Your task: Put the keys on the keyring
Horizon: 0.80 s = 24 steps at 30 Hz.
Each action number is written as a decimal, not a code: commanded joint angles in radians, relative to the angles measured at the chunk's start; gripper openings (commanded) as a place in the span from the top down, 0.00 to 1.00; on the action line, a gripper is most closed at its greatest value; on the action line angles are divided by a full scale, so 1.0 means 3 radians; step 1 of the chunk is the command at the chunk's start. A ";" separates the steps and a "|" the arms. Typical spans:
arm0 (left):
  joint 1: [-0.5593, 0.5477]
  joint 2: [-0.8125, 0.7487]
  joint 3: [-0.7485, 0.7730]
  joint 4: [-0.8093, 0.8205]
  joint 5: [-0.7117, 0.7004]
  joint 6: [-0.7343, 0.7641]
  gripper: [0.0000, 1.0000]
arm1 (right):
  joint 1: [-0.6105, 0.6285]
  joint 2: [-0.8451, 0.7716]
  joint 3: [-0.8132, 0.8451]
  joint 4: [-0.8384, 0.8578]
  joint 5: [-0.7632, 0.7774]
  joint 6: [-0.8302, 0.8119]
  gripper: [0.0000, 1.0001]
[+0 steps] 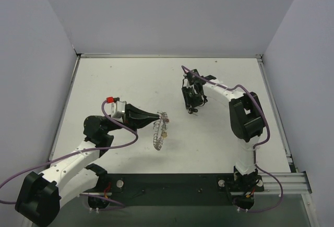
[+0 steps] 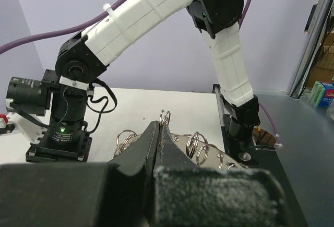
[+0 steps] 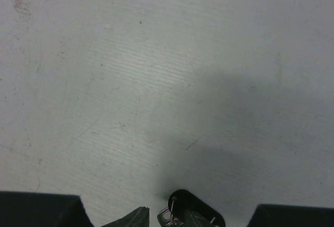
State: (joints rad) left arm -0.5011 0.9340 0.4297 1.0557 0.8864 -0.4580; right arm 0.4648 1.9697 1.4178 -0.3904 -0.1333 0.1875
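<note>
Keyring first, from the top view: it stands on edge, gripped at its far end by the left fingers, which are pressed together on the rim. Its long line runs from far to near, so the wide hole faces sideways, toward the right arm's side. We cannot tell whether its near end touches the worktop. The right fingers hang well apart from it, farther back and to the right, with a small key at their tips. From those fingers the ring lies to the left and nearer the bases.

From the left wrist, the left fingers meet in a closed seam, and the keyring shows as small wire loops fanning out just past their tips. The right arm rises beyond the ring, so the hole looks open toward it.

From the right wrist, we see bare worktop and only the tips of the right fingers at the bottom edge. Between them sits the key, dark-headed with a silvery piece beside it. They are still closing on it, though most of the grip is cut off. The ring is out of sight here, so we judge the right arm must carry the key leftward and nearer to reach the hole.
</note>
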 commanded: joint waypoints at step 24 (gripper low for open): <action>0.0003 -0.0132 0.0183 -0.0072 -0.0096 0.0156 1.00 | -0.0026 -0.0434 0.0121 -0.0279 -0.0138 -0.0088 1.00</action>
State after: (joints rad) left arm -0.5011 0.9257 0.4297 1.0252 0.8818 -0.4389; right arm 0.4587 1.9953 1.4292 -0.4301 -0.1406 0.2005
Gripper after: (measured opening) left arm 0.022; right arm 0.025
